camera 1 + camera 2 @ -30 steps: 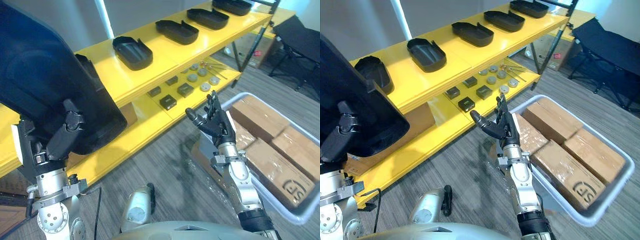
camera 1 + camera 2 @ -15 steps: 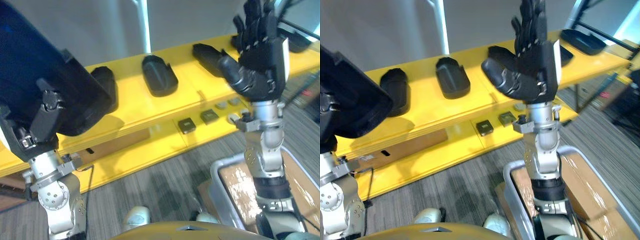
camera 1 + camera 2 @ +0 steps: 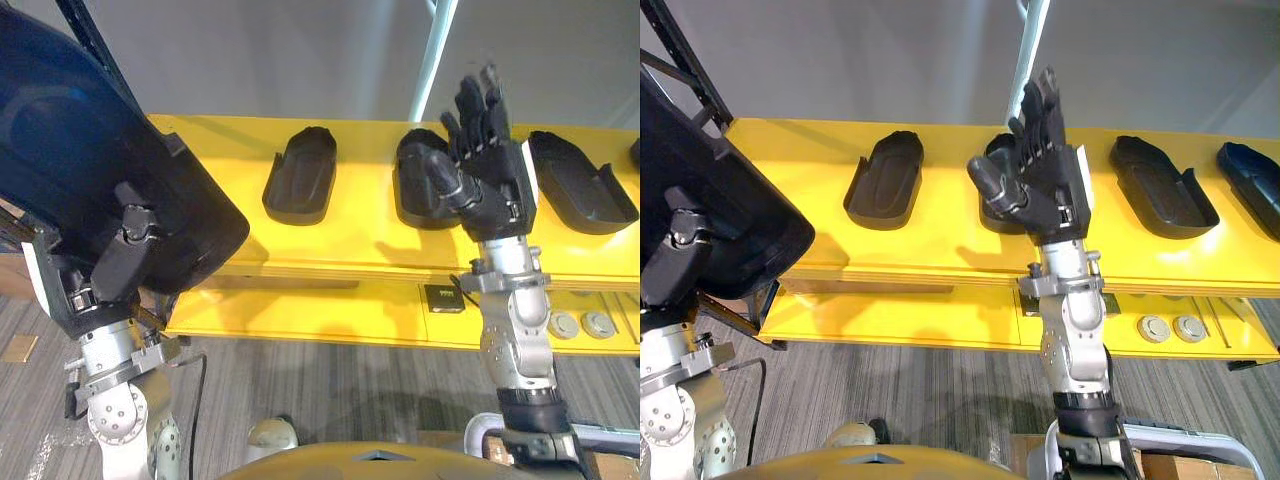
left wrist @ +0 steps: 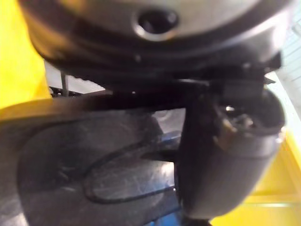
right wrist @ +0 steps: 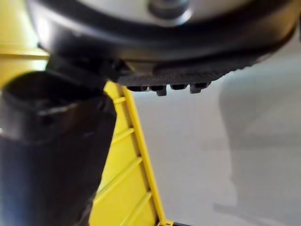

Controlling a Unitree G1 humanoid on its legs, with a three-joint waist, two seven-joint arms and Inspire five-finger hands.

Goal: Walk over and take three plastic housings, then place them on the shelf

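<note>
Hiding fingers of left hand [image 3: 108, 272]: thumb-pinned housing [image 3: 70, 150]

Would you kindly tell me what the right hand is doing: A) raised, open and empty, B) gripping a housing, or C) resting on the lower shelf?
A: the right hand stands upright with straight fingers, holding nothing; the left hand grips the housing.

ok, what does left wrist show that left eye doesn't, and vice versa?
Left wrist: close-up of the thumb pressed onto the held housing. Left eye: right hand raised open before the middle shelved housing, with the left shelved housing and right shelved housing beside it. Both: left hand gripping the held housing, yellow shelf.
</note>
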